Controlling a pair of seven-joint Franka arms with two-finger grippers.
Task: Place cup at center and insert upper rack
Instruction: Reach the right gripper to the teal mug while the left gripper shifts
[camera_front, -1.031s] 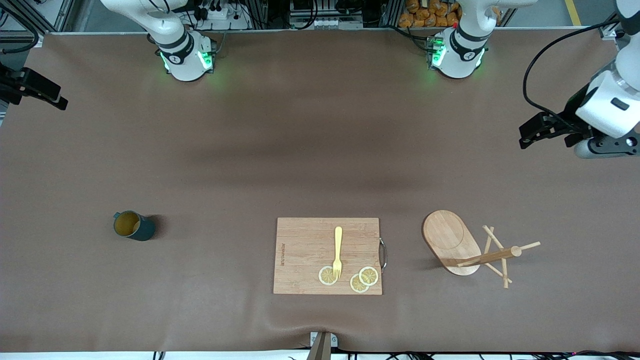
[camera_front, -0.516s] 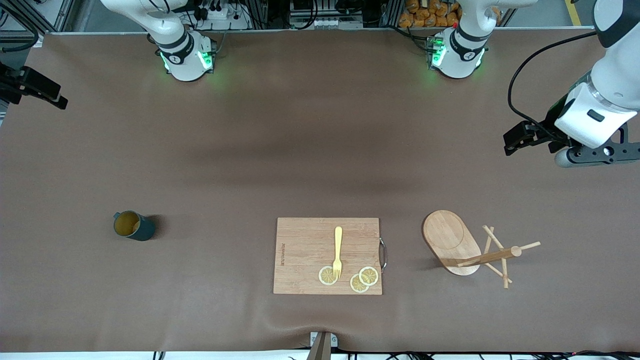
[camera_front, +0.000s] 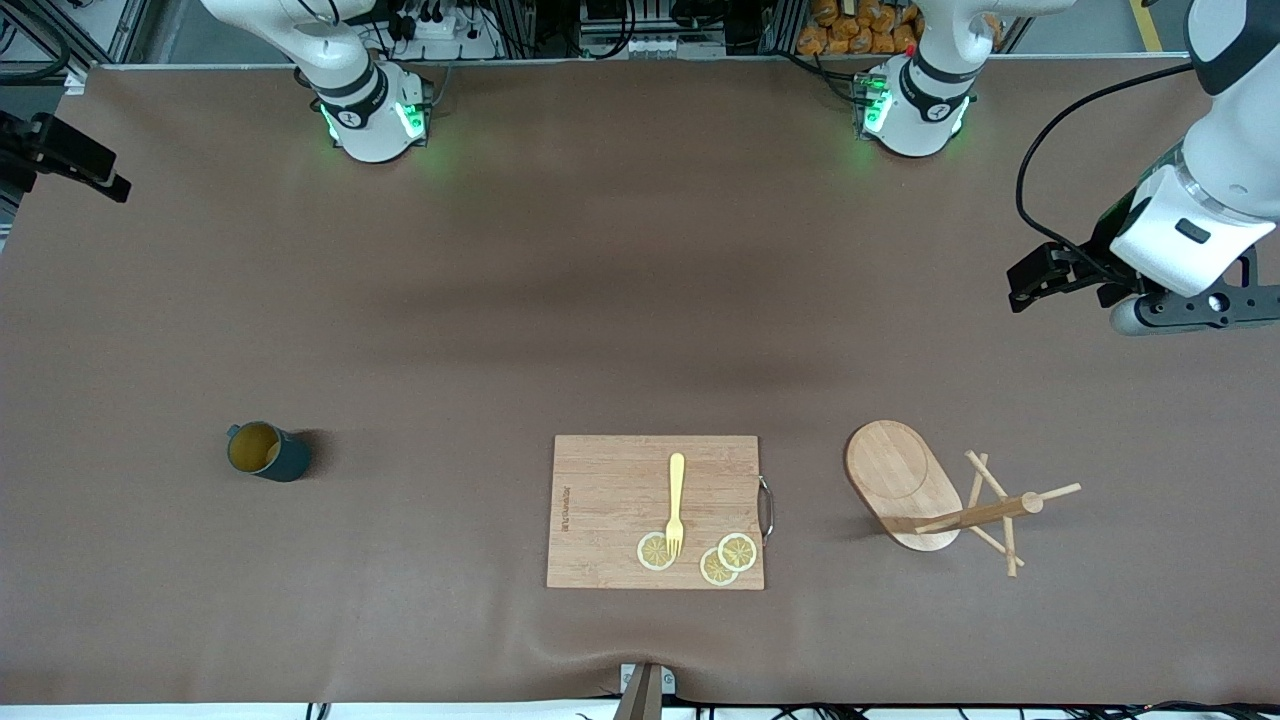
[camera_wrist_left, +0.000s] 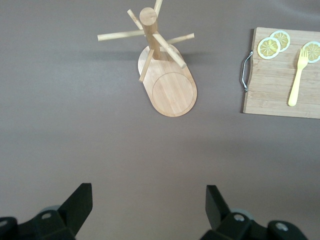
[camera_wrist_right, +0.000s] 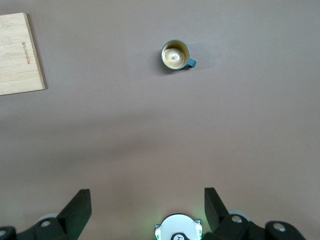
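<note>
Both pincers are gaping empty: left pincer (camera_wrist_left: 145, 212) hovering over bare surface (camera_front: 600, 300) near the upper rack (camera_front: 935, 495), whose thin pegs risk snagging; right pincer (camera_wrist_right: 145, 212) waiting high above bare table, well away from the cup (camera_front: 266, 451).

table covering (camera_front: 600, 250): we see plain brown
cup (camera_front: 267, 451): we see dark teal outside, yellowish-tan inside
upper rack (camera_front: 935, 495): we see light wood, oval base paler than the post
cutting board (camera_front: 610, 500): we see light wood grain, with a metal handle
fork (camera_front: 676, 503): we see yellow
lemon slices (camera_front: 728, 558): we see pale yellow with white rims
arm bases (camera_front: 372, 115): we see white with green lights
</note>
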